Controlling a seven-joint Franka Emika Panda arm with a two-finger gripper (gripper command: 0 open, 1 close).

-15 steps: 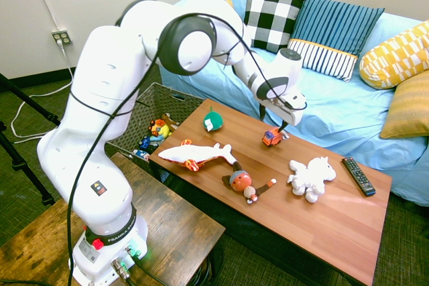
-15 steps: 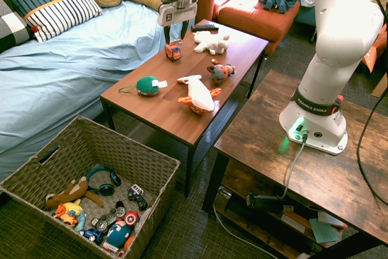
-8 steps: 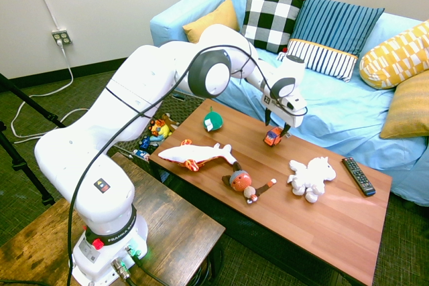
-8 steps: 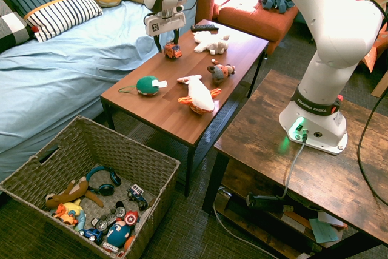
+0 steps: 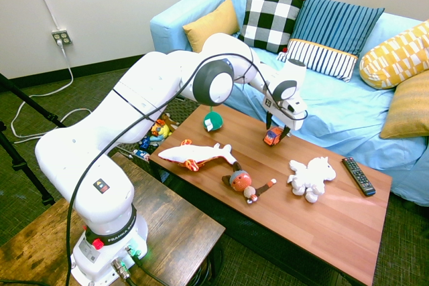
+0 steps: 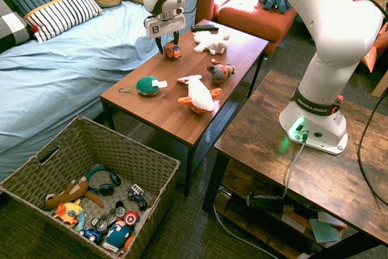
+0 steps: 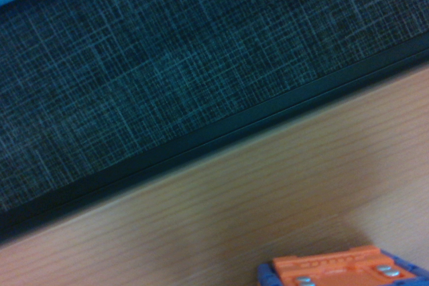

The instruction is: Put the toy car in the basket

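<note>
The toy car [image 5: 272,136] [image 6: 172,50], small and orange-red, stands on the wooden coffee table [image 5: 335,219] near the edge that faces the blue sofa. My gripper [image 5: 276,133] [image 6: 170,48] is down over it, one finger on each side and the jaws still apart. Whether the fingers touch the car does not show. In the wrist view the car [image 7: 342,269] is an orange and blue top at the lower edge. The basket [image 6: 79,150], a large woven bin holding several toys, stands on the floor past the table's end. The arm mostly hides it in the first exterior view.
On the table lie a green round toy [image 6: 147,85], a white-and-orange whale plush [image 5: 198,154], a small brown doll [image 5: 242,182], a white plush [image 5: 312,175] and a remote [image 5: 358,175]. The sofa [image 5: 335,108] runs along the far side.
The arm swung down and stretched out over the table. The gripper came down from just above the toy car until its fingers were around it, and the jaws are only starting to close.
</note>
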